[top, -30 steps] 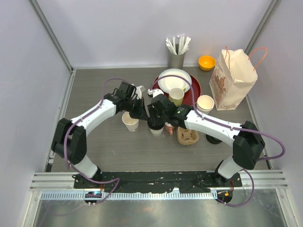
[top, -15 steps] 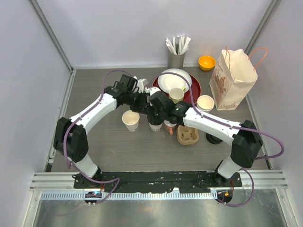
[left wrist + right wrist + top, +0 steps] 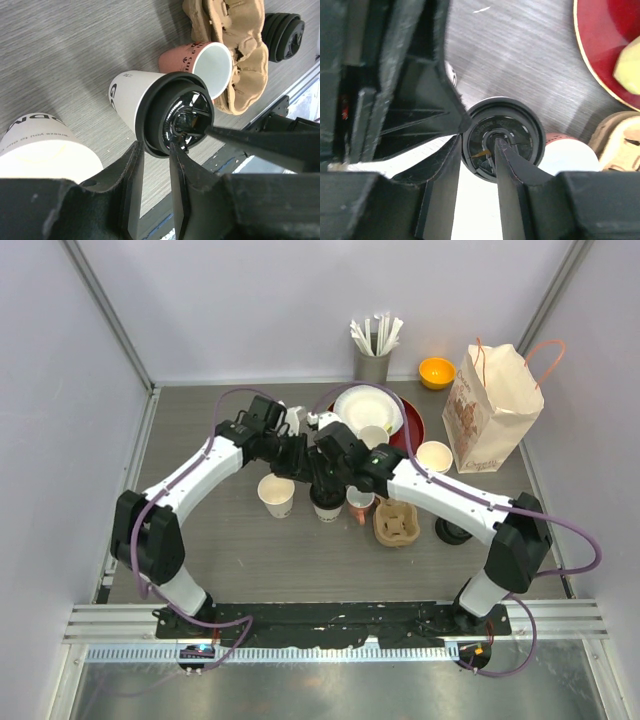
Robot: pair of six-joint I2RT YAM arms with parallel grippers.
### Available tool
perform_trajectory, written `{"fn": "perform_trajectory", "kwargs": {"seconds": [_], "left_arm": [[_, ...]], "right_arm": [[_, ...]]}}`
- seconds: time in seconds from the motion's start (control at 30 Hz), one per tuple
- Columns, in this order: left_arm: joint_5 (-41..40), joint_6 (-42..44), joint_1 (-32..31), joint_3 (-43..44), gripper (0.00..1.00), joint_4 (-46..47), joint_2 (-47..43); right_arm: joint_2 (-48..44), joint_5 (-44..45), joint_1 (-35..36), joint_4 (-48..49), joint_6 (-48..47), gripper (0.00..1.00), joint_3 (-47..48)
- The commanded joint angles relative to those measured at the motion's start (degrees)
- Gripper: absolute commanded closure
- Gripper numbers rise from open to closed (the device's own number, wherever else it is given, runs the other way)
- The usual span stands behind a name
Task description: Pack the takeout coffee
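Landmark: cardboard cup carrier [image 3: 397, 523], lying on the grey table [image 3: 230, 550] in front of the right arm. Item 1, lidded cup [image 3: 127, 97]: cream-white paper, upright, on the table to the left of the carrier, with only a salmon-pink cup [image 3: 360, 505] between the two. The pink cup is open-topped and sits just beside the carrier. Item 2, black lid [image 3: 512, 127]: round, seated on top of item 1. Item 3, open cream cup [image 3: 276, 495]: no lid, upright, further left of the carrier than item 1 and near it. Item 4, spare black lid [image 3: 452, 531]: on the table just right of the carrier. Left gripper [image 3: 155, 150]: jaws a narrow gap apart, held above item 2, not touching its rim; a firm grip is not evident. Right gripper [image 3: 477, 145]: jaws part open and empty, above item 2, not touching it. Other stock: red tray [image 3: 412, 430] behind the carrier, bearing a white plate [image 3: 360, 405] and a pale green mug [image 3: 375, 434]. A paper bag [image 3: 490, 410] stands behind the carrier and to its right, well apart.
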Motion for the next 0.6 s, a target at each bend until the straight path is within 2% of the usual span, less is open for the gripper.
{"fn": "perform_trajectory", "kwargs": {"seconds": [0.0,0.13,0.27,0.37,0.57], "left_arm": [[-0.59,-0.92,0.72,-1.59,0.69,1.78,-3.40],[0.10,-1.02,0.81,-3.00,0.70,3.36,-1.38],[1.07,-0.66,0.81,-3.09,0.70,4.41,0.20],[2.56,-1.19,0.81,-3.35,0.71,5.21,1.17],[2.13,-1.10,0.81,-3.44,0.72,4.94,2.93]], "right_arm": [[-3.34,5.31,-1.70,-2.41,2.16,0.60,3.69],[-3.96,3.83,-5.38,-3.65,5.31,0.60,1.58],[-4.92,-2.57,-8.29,-1.21,6.73,0.63,-2.63],[-5.28,-5.57,-8.64,1.87,6.47,0.68,-5.10],[-4.49,-7.17,-8.82,2.85,5.68,0.68,-6.16]]}}
